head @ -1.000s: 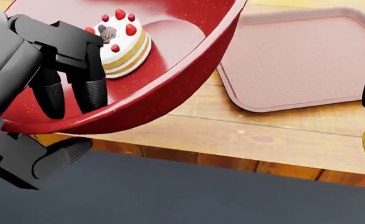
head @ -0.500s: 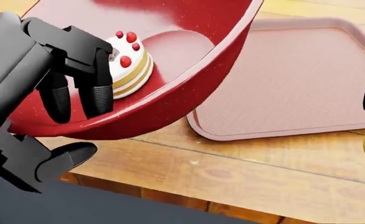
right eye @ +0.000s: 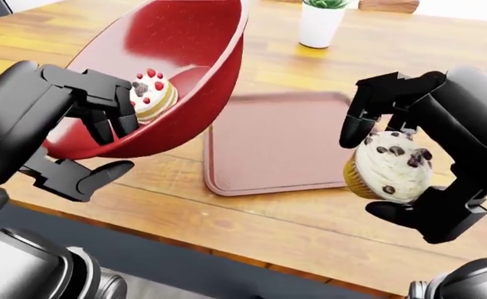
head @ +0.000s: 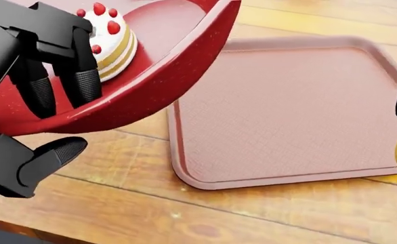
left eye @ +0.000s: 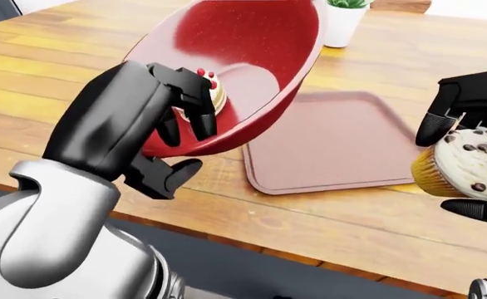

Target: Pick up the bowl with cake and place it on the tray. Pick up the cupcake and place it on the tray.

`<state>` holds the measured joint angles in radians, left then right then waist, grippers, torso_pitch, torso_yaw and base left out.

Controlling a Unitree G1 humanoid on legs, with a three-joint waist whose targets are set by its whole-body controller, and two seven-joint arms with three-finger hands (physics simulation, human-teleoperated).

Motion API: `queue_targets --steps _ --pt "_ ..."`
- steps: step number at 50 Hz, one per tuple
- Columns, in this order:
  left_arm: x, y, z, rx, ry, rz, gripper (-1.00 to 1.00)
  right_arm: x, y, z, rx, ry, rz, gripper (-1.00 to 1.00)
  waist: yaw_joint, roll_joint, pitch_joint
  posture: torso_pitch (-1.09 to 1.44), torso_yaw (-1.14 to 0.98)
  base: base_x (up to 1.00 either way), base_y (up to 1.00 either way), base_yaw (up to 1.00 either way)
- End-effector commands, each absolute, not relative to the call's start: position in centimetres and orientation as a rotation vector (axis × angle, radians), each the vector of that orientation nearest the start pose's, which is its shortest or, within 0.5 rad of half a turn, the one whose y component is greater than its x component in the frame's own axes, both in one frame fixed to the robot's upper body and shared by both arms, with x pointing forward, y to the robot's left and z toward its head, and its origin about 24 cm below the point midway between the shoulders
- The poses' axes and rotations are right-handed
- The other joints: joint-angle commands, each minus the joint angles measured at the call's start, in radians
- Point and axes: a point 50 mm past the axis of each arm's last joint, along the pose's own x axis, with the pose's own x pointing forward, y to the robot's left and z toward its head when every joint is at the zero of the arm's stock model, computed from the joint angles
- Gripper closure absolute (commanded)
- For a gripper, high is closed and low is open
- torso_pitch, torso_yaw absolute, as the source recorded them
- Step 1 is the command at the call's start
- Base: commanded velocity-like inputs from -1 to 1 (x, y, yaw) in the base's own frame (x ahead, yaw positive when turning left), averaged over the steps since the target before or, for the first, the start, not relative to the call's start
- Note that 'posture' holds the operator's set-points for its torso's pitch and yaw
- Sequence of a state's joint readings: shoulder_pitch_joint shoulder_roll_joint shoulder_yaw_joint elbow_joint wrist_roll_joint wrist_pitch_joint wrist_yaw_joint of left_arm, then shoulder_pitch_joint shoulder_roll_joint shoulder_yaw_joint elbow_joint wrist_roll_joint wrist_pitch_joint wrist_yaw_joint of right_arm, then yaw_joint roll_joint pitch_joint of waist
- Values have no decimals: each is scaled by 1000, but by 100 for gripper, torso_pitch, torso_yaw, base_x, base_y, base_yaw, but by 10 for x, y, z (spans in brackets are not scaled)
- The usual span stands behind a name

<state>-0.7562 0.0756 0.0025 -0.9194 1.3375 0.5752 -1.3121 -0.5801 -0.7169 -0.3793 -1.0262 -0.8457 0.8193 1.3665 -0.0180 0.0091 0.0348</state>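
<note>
Red bowl (right eye: 173, 59), tilted, is being gripped at its rim by the left hand (right eye: 77, 134), cake (right eye: 152, 93) beside the fingers. Since earlier, the view is shifting: tray (head: 286, 112) now fills more of it. Right hand (right eye: 418, 174) is clasping the cupcake (right eye: 389, 165). No writing visible.

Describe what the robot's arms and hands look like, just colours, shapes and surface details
Both forearms are smooth, rounded glossy-white shells. The left robot hand and right robot hand are blocky matte-black housings with three thick fingers ending in rounded, ribbed dark-grey fingertips. The upper arm segments are bulbous glossy white. No cables, markings or sleeves are visible.
</note>
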Motion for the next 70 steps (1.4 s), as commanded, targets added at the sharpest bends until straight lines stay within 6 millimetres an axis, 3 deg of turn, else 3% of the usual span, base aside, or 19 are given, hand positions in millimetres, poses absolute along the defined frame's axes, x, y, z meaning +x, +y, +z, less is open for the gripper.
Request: queue_targets --steps 1,4,5,6,7,8,12,20,22,24,25,28,31,33,51,64,70 --pt "192 131 315 1069 -463 -59 100 159 -217 325 -1209 -248 -73 100 -4 4 -27 0 0 -59 -53 0" --pt "191 131 316 1069 -463 -58 100 159 -217 326 -1212 -251 -75 100 -4 -12 -22 0 0 -52 -43 0" --pt "191 131 316 1069 -463 -58 100 159 -217 327 -1213 -255 -79 100 5 -37 -11 0 0 0 0 0" --pt "191 131 316 1069 -463 -58 100 159 -217 328 -1213 -258 -80 100 24 -85 30 0 0 0 0 0" --pt "191 132 316 1069 -464 -57 100 158 -217 329 -1214 -260 -80 100 33 -141 29 0 0 0 0 0" --pt "191 132 316 1069 -464 -57 100 158 -216 329 -1215 -261 -81 100 24 -97 55 0 0 0 0 0" --pt "191 132 317 1070 -464 -56 100 158 -216 331 -1214 -267 -82 100 23 -85 32 0 0 0 0 0" --pt "197 131 315 1067 -462 -57 100 161 -212 334 -1212 -280 -77 100 3 -38 42 0 0 0 0 0" --pt "200 129 315 1068 -464 -61 100 163 -210 337 -1211 -288 -76 100 -3 -10 43 0 0 0 0 0" --pt "205 122 313 1069 -473 -74 100 166 -207 340 -1207 -295 -76 100 -15 38 28 0 0 0 0 0" --pt "205 120 314 1069 -474 -77 100 167 -206 340 -1206 -297 -75 100 -2 0 47 0 0 0 0 0" --pt "213 112 315 1068 -482 -91 100 172 -202 343 -1204 -304 -70 100 3 -12 25 0 0 0 0 0" --pt "222 107 319 1062 -491 -94 100 176 -199 345 -1199 -307 -74 100 27 -50 0 0 0 0 0 0" --pt "224 104 320 1064 -497 -97 100 178 -199 345 -1197 -306 -75 100 25 -48 18 0 0 0 0 0" --pt "234 101 335 1065 -518 -79 100 178 -199 355 -1175 -319 -114 100 22 -34 22 0 0 0 0 0" --pt "263 82 350 1070 -531 -87 100 180 -199 351 -1169 -322 -120 100 22 -38 14 0 0 0 0 0" --pt "286 72 348 1087 -511 -103 100 179 -201 349 -1167 -321 -122 100 23 -38 10 0 0 0 0 0"
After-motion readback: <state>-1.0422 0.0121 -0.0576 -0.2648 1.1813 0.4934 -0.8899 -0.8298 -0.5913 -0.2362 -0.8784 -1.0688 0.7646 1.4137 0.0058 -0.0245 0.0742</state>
